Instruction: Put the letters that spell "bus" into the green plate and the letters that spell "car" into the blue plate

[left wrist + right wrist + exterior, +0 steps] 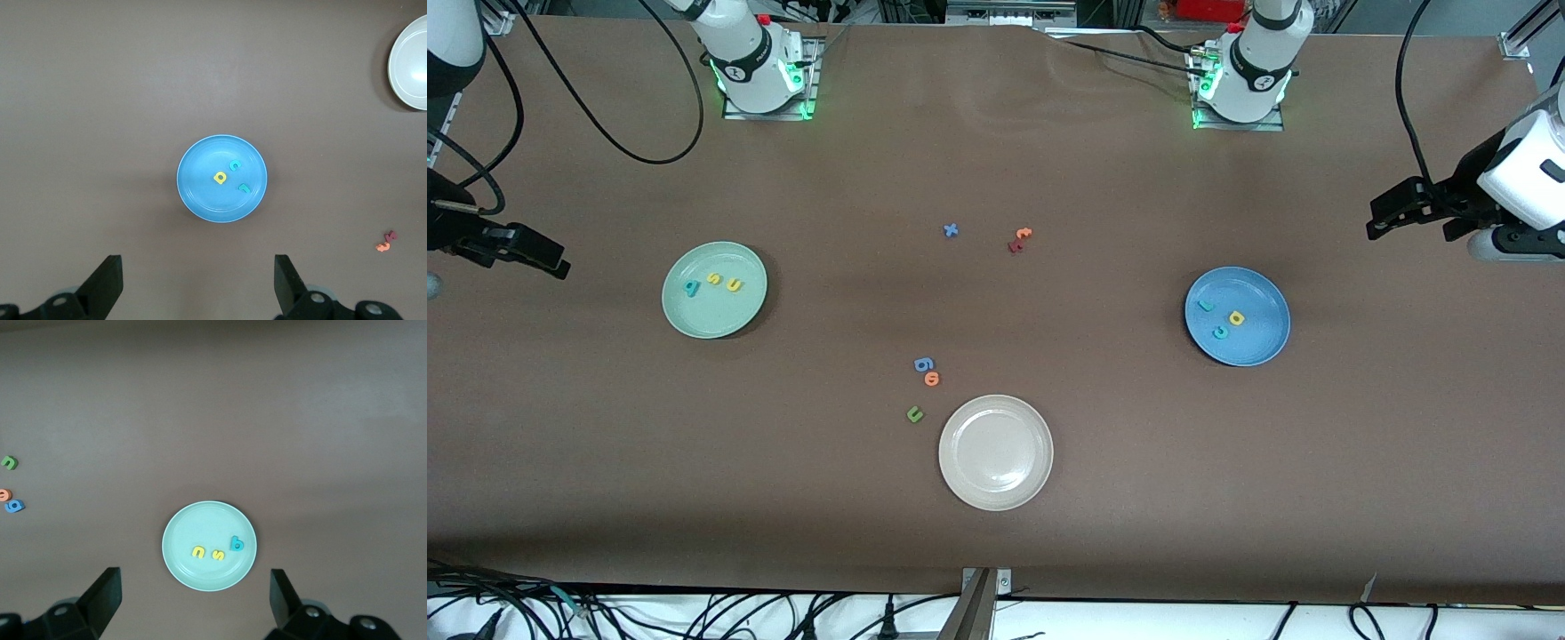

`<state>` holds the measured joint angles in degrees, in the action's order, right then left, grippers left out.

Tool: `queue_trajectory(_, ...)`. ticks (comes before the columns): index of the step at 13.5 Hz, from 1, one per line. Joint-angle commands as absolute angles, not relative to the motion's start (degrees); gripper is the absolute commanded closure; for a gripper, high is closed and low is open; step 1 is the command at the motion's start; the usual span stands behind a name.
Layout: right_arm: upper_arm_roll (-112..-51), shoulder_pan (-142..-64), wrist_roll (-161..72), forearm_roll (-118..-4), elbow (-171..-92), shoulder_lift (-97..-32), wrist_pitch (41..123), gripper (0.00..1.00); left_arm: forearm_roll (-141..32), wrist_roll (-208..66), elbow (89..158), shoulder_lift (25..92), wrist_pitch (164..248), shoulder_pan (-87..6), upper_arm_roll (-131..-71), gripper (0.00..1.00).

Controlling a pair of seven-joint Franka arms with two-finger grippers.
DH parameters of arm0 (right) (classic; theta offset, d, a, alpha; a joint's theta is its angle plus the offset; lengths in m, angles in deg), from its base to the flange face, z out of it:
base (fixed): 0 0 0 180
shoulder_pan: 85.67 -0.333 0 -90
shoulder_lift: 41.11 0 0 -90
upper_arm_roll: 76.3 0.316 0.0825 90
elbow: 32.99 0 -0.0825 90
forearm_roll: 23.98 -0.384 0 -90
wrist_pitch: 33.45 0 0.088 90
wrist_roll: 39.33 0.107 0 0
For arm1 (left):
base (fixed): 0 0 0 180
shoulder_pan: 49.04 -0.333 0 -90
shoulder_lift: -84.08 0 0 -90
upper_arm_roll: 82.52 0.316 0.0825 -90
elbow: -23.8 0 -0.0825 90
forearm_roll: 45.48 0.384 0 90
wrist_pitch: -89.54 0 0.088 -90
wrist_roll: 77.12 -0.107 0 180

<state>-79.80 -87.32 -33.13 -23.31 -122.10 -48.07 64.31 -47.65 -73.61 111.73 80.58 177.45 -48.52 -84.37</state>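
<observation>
The teal b [691, 287], yellow s [713, 278] and yellow u [734, 285] are seen in the green plate [685, 316]. The teal c [1221, 332], yellow a [1236, 317] and teal r [1206, 306] lie in the blue plate [1263, 347]. The left end effector [198, 283] and the right end effector [195, 600] are held wide open and empty, raised at the tabletop's ends, apart from the plates.

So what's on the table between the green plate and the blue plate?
In the front view, between the green plate and blue plate lie loose letters: a blue x, a red-orange pair, and a blue, an orange and a green letter.
</observation>
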Motion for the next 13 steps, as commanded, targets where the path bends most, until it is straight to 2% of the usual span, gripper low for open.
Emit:
queue_trajectory(1, -78.9, -87.0, -32.8, -24.9, -124.7, -46.7, 66.6, 0.0, -46.4, -73.7, 111.2, 80.3, 176.6, -48.1, -84.2, 0.0)
queue_trajectory(13, -78.4, -86.9, -33.2, -25.1, -124.3, -46.9, 62.5, 0.01, -46.4, -73.8, 111.0, 80.2, 176.5, -48.0, -84.2, 0.0)
